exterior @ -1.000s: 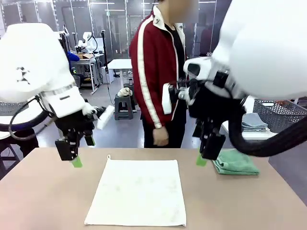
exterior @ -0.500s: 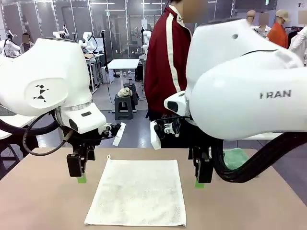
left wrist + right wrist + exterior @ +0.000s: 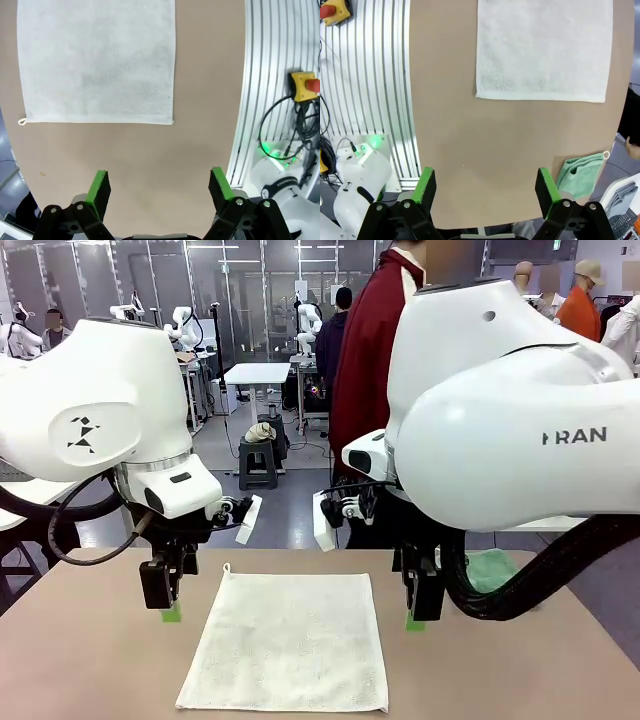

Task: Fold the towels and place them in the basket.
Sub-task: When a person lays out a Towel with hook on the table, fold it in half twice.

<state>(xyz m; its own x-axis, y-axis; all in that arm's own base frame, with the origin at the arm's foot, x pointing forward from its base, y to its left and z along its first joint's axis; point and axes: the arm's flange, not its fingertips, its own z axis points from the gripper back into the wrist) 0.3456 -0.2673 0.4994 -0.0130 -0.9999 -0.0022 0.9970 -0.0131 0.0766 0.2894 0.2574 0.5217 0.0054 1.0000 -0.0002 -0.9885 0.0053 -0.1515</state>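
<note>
Front view: left tool (image 3: 168,610) and right tool (image 3: 416,618) stay wide, empty, flanking the cream towel (image 3: 290,640); the person (image 3: 368,370) shifted.

Cream-white towel (image 3: 287,645), mint-green towel (image 3: 580,175) apparently plain, tan table (image 3: 90,660), dark red jacket (image 3: 365,370).

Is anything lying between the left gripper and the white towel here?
No. In the left wrist view, the stretch of brown table between the open left gripper and the nearest edge of the white towel is bare.
</note>
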